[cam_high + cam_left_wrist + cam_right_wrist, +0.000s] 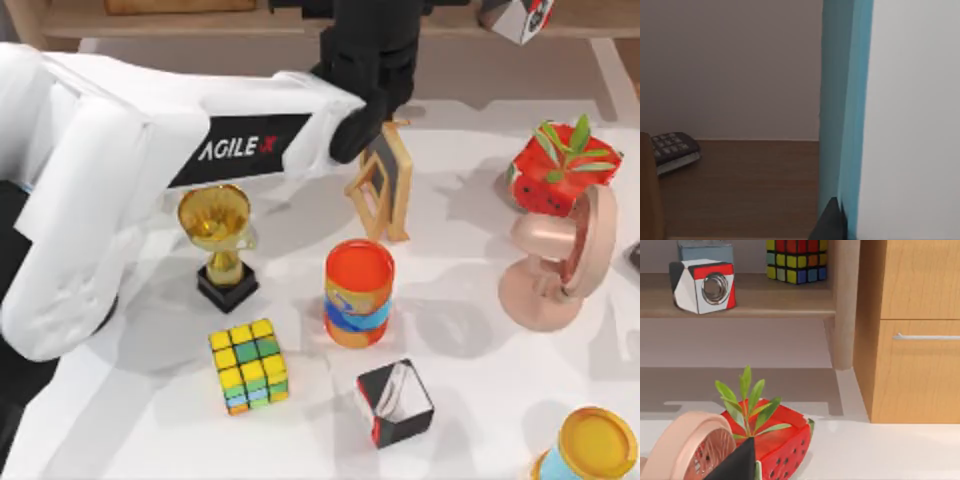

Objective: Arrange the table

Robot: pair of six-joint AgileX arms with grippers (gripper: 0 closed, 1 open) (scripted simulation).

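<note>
my left arm (150,160) reaches from the top view's left across the white table (470,330) toward the back, its black wrist above a small wooden picture frame (382,183) standing near the back middle. i cannot tell whether the left gripper is apart or together. the left wrist view shows a brown surface, a pale wall, a blue upright panel (845,115) and a dark calculator (674,150) lying on the brown surface.

the table spreads under everything in the top view, from the lower left corner to the right edge. on it, a gold trophy (218,245) on a black base stands left of centre, with a colourful puzzle cube (249,366) in front of it. a can (358,293) with an orange top stands at the centre, and a black, white and red box (395,402) sits just in front of it. at the right, a pink round desk fan (555,265) stands just beside a red watermelon-shaped pot (562,172) with green leaves. a yellow-topped can (592,447) sits at the lower right corner.

the right wrist view looks over the fan (690,452) and the watermelon pot (767,437) toward a wooden shelf (740,302) holding a white and red box (702,286) and a second puzzle cube (797,260), beside a wooden drawer cabinet (915,330). i cannot tell how the right gripper's hand stands.
</note>
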